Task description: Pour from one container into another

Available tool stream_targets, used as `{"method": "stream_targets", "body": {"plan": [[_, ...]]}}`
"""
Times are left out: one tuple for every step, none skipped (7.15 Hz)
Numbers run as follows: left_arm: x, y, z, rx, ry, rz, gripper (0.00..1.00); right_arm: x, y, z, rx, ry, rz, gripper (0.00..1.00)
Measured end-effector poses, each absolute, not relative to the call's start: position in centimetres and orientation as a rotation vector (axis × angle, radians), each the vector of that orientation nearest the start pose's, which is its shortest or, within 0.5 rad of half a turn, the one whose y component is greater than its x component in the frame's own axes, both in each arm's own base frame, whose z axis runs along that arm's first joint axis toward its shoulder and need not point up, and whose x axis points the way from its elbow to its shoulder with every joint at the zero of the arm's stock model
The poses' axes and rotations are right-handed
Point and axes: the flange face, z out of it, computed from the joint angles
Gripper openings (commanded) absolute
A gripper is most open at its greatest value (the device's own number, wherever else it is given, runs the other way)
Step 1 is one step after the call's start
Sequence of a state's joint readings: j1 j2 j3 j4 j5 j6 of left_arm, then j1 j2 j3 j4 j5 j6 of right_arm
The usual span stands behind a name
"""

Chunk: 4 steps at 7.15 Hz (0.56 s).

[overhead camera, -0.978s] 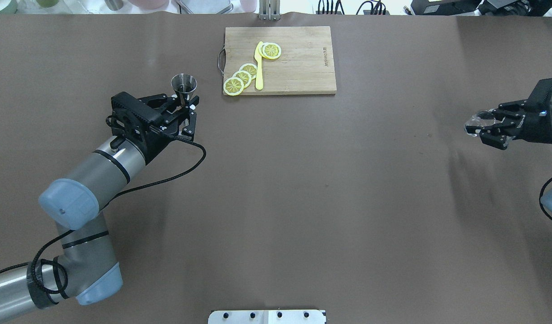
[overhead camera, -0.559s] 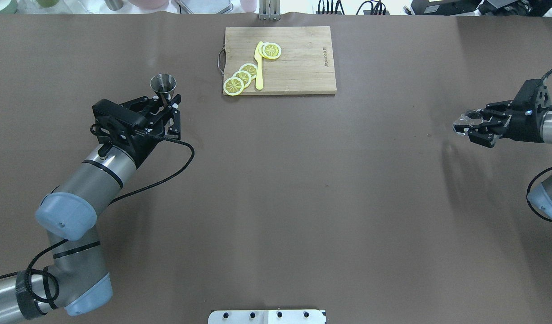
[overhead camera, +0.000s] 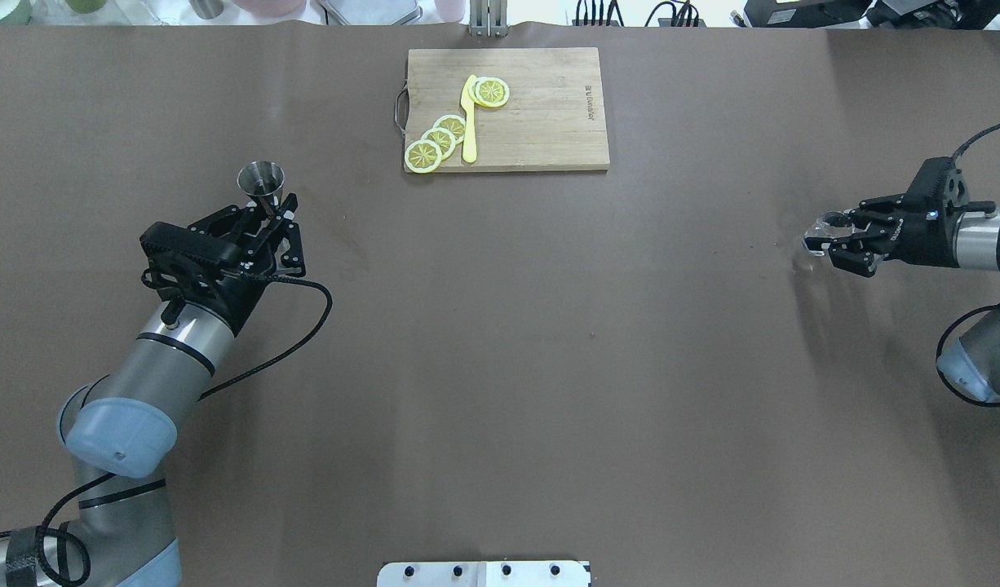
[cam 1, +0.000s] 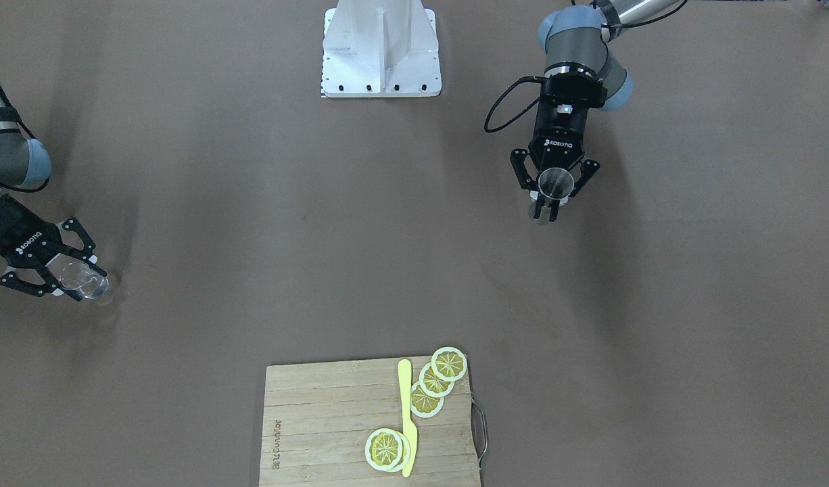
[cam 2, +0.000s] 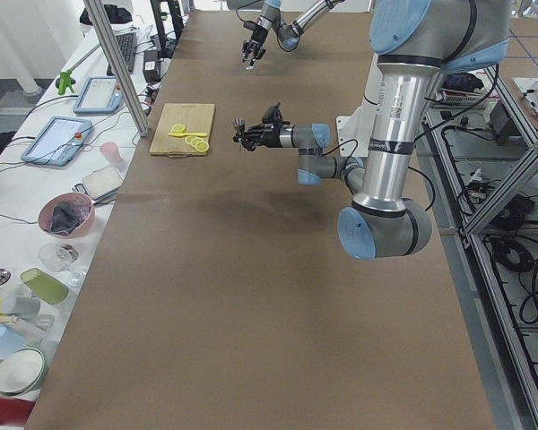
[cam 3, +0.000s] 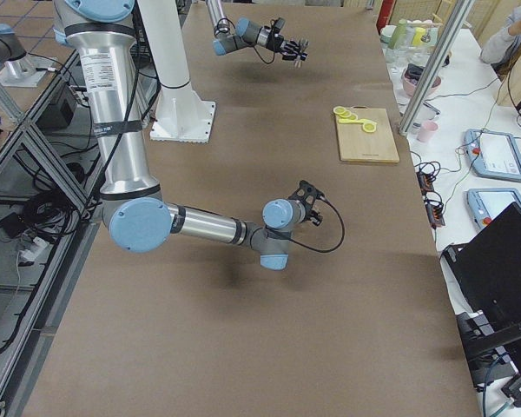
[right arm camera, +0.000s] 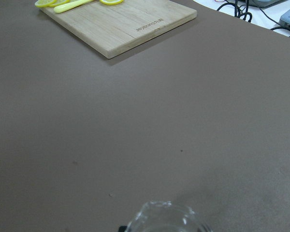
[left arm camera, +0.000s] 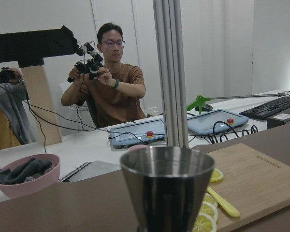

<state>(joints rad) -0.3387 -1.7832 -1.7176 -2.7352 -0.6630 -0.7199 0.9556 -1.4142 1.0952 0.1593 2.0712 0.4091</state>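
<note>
At the left of the overhead view, the left gripper (overhead camera: 270, 214) is clamped on the narrow waist of a small grey stainless-steel, hourglass-shaped jigger (overhead camera: 261, 179), held upright with its mouth up, below and left of the pale wooden cutting board (overhead camera: 541, 122) at top centre. Far off at the right edge, the right gripper (overhead camera: 832, 237) is closed around a small, clear, rounded drinking glass (overhead camera: 821, 233) low over the brown table (overhead camera: 500, 342). The two vessels are well apart, so we judge the pour has not begun. We expect the glass to be stiff, smooth and slippery, breakable if knocked, with its thick base keeping the weight low. A hold around the rounded wall, as here, seems sound for tipping. The jigger looks light and rigid, and its waist is the natural place to grip it. We cannot tell whether the glass's base touches the table, nor whether either vessel holds anything. The glass nearly vanishes against the cloth, and the right wrist view crops it to a bare rim at the bottom edge. The left wrist view shows only the jigger's upper cone.
</note>
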Motion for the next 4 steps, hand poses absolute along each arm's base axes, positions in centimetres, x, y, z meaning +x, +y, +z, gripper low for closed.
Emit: {"method": "stream_targets", "body": {"plan": [[42.6,-37.1,34.8,1.345,0.731,-0.31,0.0,-24.5,-49.1,62.4,1.011,-1.04,-0.519,0.0],[43.1,-37.2,35.4,1.331,0.718,-0.31,0.0,-24.8,-49.1,62.5,1.018,-1.032,-0.514,0.0],[43.7,-37.4,36.2,1.318,0.7,-0.298,0.0,-24.9,-49.3,62.4,1.028,-1.023,-0.509,0.0],[44.2,-37.5,36.9,1.313,0.683,-0.292,0.0,-25.0,-49.6,62.3,1.041,-1.012,-0.501,0.0]]}}
